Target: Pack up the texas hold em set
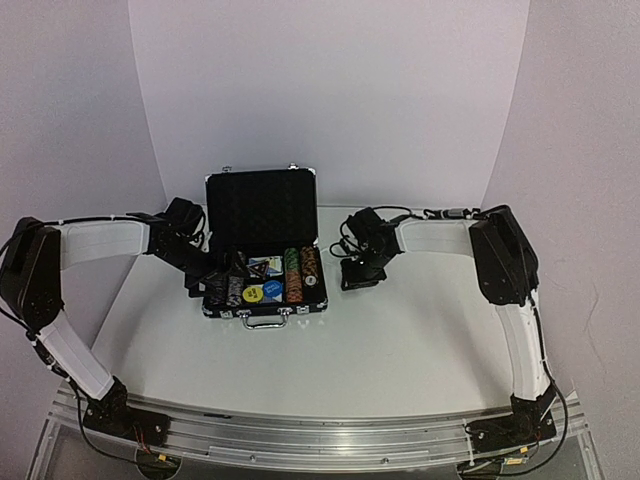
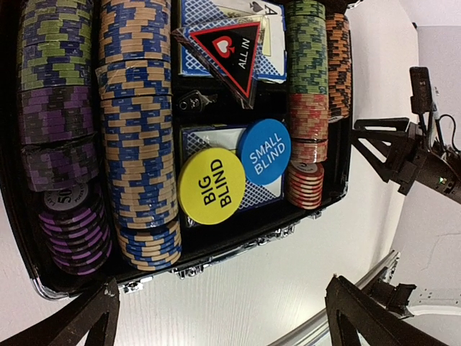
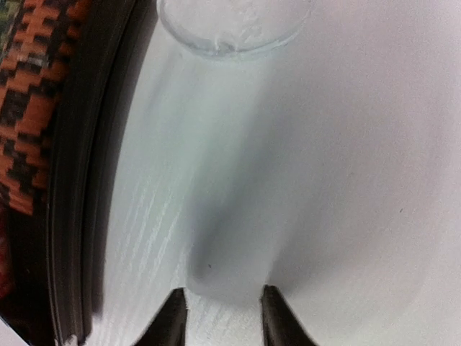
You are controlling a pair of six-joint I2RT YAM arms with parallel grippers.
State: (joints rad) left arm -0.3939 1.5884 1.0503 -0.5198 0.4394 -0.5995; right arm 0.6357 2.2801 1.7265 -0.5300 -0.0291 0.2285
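The texas hold em set's black silver-trimmed case (image 1: 262, 312) lies open on the table, lid (image 1: 262, 208) upright. Rows of striped chips (image 2: 137, 130) fill it, beside blue card decks (image 2: 268, 66). On the decks lie a yellow BIG BLIND button (image 2: 211, 186), a blue SMALL BLIND button (image 2: 264, 151) and a black ALL IN triangle (image 2: 230, 50). My left gripper (image 2: 223, 321) is wide open and empty, hovering by the case's left front edge (image 2: 238, 241). My right gripper (image 3: 225, 313) stands just right of the case wall (image 3: 79, 180), its jaws slightly apart over bare table.
A clear round disc (image 3: 234, 25) lies on the table ahead of the right gripper, beside the case. Orange-and-black chips (image 3: 36, 86) show over the case wall. The white backdrop curves round the table; the arms' rail (image 1: 300, 435) runs along the near edge.
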